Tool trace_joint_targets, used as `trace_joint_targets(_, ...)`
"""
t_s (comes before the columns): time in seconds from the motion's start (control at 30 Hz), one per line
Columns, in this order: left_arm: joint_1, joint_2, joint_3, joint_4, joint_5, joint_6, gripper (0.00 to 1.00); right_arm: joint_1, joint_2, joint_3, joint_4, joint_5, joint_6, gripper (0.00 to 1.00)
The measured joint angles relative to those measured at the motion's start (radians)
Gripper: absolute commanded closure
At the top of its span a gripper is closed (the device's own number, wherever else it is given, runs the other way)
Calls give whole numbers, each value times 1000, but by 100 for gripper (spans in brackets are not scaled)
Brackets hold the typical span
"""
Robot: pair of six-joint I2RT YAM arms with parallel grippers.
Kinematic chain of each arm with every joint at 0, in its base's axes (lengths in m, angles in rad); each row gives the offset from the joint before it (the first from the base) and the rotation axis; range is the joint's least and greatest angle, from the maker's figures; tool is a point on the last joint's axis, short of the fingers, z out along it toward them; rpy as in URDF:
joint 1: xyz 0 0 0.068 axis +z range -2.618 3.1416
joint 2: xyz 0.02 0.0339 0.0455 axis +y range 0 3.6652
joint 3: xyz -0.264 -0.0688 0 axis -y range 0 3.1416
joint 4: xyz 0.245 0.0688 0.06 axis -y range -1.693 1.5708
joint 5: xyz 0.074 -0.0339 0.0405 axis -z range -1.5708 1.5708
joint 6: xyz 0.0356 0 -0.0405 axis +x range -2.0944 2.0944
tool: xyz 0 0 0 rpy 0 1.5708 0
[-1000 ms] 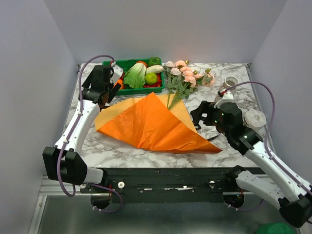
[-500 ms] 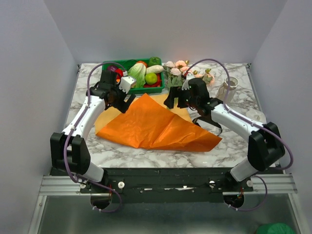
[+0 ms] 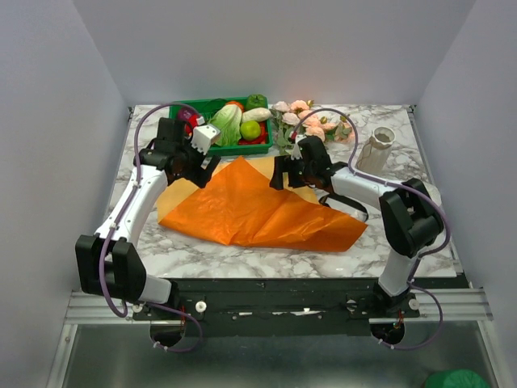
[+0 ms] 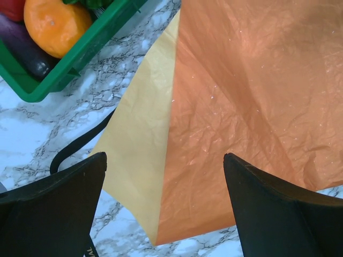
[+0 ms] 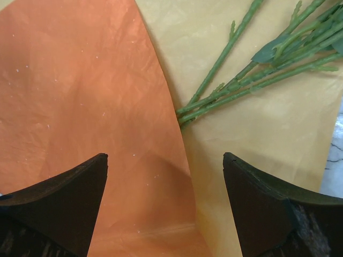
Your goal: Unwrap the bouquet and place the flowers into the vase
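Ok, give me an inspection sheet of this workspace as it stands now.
Surface: marble table, no spills seen.
Job's things: orange paper spread open; flowers at the far edge, stems on the paper's pale corner; vase upright at the right, apart from the flowers.
Clutter: green tray of plastic vegetables, far left.
Grippers: left gripper and right gripper both open above the paper, holding nothing.
Cables: purple cables arch over both arms.
Surroundings: grey walls on three sides.
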Motion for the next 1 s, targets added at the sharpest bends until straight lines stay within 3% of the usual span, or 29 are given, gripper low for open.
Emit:
trace_joint_targets(0.5,19,-23,-4,36,7,-42,1,0,33,-52,32,-170,41,18)
trace_joint_targets(0.7,20,-30,-4,46,7,-55,1,0,21,-102,32,-194,63,28)
trace_joint_targets(0.8,20,-32,-3,47,7,-61,1,0,-19,-129,32,-196,68,38)
trace_joint_targets(0.93,20,-32,-1,47,6,-70,1,1,-101,-134,33,-197,64,62)
trace_joint_targets(1.0,20,-32,5,47,6,-72,1,1,-145,-134,37,-199,63,69)
